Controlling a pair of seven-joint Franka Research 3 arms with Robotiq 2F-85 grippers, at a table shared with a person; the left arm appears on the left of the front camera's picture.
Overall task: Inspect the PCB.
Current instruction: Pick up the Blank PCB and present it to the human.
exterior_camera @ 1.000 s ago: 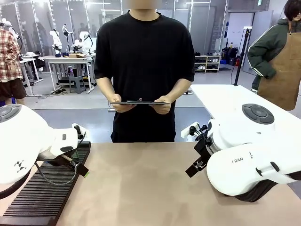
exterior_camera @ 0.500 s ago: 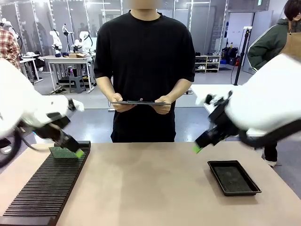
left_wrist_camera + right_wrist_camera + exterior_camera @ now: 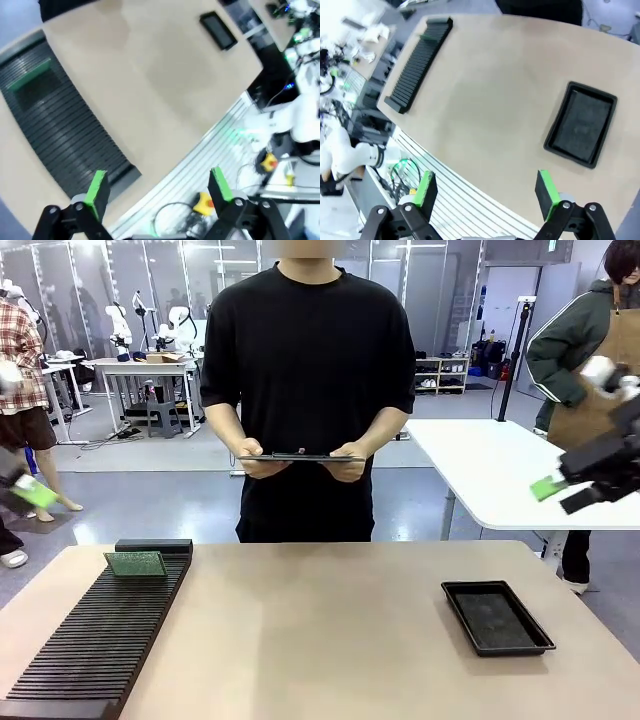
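Observation:
The PCB (image 3: 135,563) is a small green board standing on edge in the far end of a black slotted rack (image 3: 100,635) at the table's left. From above, the left wrist view has the PCB (image 3: 30,75) far off, and my left gripper (image 3: 159,187) is open and empty, high over the table's near edge. In the front view that left gripper (image 3: 30,490) is a blur at the left border. My right gripper (image 3: 560,495) hangs blurred at the right border, above table height. The right gripper (image 3: 486,192) is open, holding nothing.
A shallow black tray (image 3: 497,617) sits at the table's right. A person in black stands at the far side holding a dark clipboard (image 3: 300,457) level in both hands. Another person stands by a white table (image 3: 490,470) at the back right.
Both arms have swung up and outward, away from the tabletop. The left gripper left the rack's far end; the right arm no longer covers the tray. The PCB stayed put.

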